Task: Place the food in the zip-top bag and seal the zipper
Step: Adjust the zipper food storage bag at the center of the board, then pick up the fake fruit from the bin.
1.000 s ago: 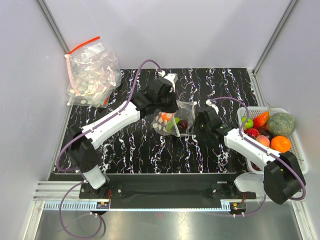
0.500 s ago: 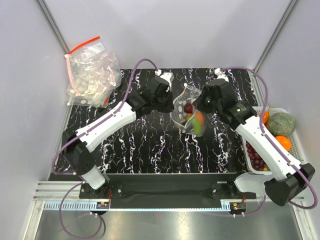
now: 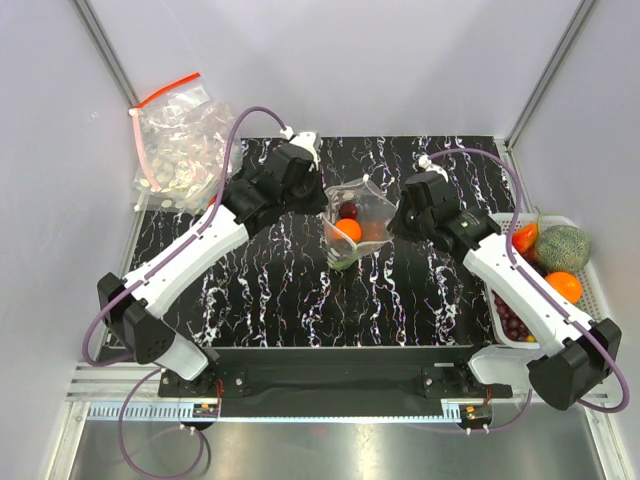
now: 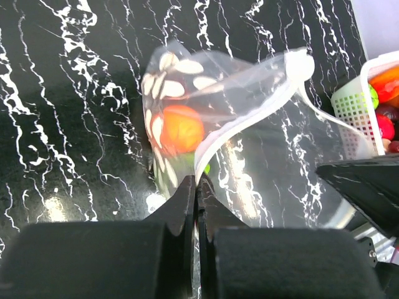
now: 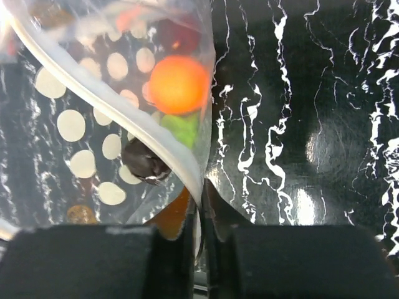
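Note:
The zip-top bag (image 3: 362, 212), clear with white oval spots, hangs stretched between my two grippers above the black marbled table. It holds food: an orange ball (image 3: 347, 230), a dark red piece (image 3: 348, 211) and something green (image 3: 342, 257). My left gripper (image 3: 322, 200) is shut on the left end of the zipper (image 4: 249, 118); its tips (image 4: 197, 182) pinch the pale strip. My right gripper (image 3: 396, 214) is shut on the other end, with the zipper (image 5: 118, 109) running into its tips (image 5: 202, 187). The right wrist view shows the orange ball (image 5: 179, 84) behind the film.
A heap of spotted bags with a red strip (image 3: 180, 145) lies at the back left corner. A white basket (image 3: 592, 300) at the right edge holds a melon (image 3: 563, 247), an orange (image 3: 562, 287) and grapes (image 3: 513, 320). Grey walls close in on three sides.
The right gripper has shut on the bag's edge. Both grippers moved up and apart, and the bag now hangs stretched between them with the food in it.

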Action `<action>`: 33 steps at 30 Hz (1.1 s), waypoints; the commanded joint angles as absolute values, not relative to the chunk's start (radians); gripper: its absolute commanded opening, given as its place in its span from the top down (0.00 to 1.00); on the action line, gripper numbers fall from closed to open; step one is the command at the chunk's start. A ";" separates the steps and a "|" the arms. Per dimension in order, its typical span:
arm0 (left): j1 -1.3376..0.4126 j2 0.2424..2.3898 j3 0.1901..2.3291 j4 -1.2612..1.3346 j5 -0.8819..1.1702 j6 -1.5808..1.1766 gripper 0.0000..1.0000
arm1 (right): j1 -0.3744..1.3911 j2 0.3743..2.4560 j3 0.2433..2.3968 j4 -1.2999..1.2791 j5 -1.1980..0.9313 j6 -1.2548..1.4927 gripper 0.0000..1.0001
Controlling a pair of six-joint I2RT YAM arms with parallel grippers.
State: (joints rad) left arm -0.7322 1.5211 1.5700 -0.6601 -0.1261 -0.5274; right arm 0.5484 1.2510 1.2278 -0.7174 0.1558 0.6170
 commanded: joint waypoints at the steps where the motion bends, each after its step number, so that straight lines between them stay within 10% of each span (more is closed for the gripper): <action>1: -0.748 1.515 1.565 -0.618 -0.106 -0.517 1.00 | 0.554 1.230 1.180 -0.654 0.118 0.583 0.86; 5: -0.749 1.554 1.513 -0.555 -0.077 -0.514 1.00 | 0.549 1.213 1.123 -0.658 0.126 0.569 0.47; 22: -0.750 1.597 1.517 -0.497 -0.031 -0.514 1.00 | 0.494 0.917 1.184 -0.956 0.523 0.621 0.22; 33: -0.750 1.589 1.511 -0.502 -0.015 -0.517 1.00 | 0.052 0.896 1.117 -1.044 0.564 0.717 0.00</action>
State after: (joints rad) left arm -0.7486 1.5921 1.4944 -0.5476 -0.0437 -0.5236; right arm 0.0799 0.9123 1.1492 -0.9783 0.4870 0.6151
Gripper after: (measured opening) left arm 0.012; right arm 0.993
